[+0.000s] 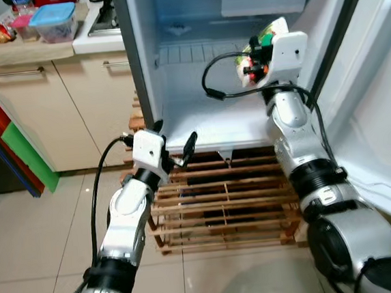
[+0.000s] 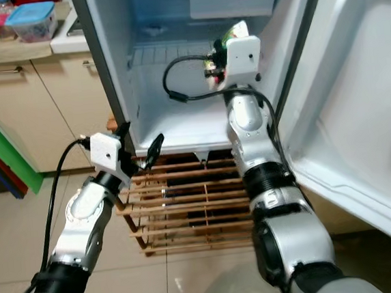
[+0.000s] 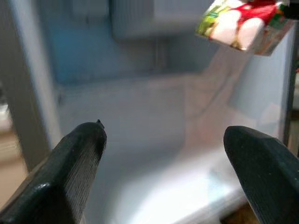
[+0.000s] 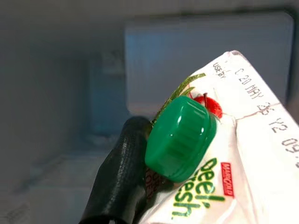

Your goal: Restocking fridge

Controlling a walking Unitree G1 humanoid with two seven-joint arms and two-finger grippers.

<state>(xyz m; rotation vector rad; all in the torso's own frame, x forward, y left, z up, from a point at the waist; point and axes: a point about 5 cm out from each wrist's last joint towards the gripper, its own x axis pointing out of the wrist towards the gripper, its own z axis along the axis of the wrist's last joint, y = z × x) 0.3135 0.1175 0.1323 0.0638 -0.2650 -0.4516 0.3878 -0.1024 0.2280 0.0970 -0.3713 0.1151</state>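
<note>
The right claw is clamped on a juice carton with a green cap, held up right of centre in the frame, inside the open fridge above its bare floor. It looks like the placing step: next the carton must come down upright onto that floor before the fingers let go. The left claw hangs at lower centre, fingers apart, holding nothing, just outside the fridge's lower edge.
</note>
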